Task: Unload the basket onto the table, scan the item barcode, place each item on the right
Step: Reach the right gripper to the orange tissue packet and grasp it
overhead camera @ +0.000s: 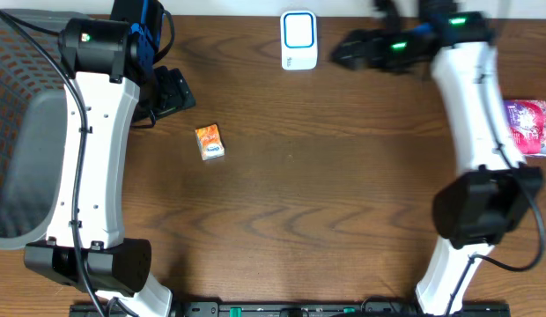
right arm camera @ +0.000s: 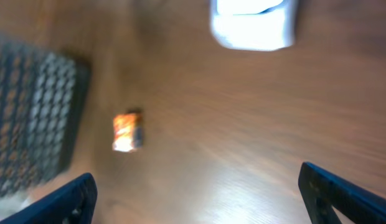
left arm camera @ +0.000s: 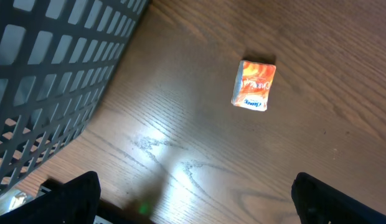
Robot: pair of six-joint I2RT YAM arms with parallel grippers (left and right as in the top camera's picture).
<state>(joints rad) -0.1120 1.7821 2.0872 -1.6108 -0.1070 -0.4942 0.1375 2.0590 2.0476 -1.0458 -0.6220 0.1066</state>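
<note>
Our left gripper hangs released and empty, jaws spread wide. Its wrist view frames the orange packet, which lies flat on the table, left of centre, near the mesh basket. We find the right gripper likewise spread and empty at the far edge, beside the white scanner. Only overhead shows a pink packet at right.

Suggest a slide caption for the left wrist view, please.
Open left gripper near an orange packet lying on the table, basket alongside.
</note>
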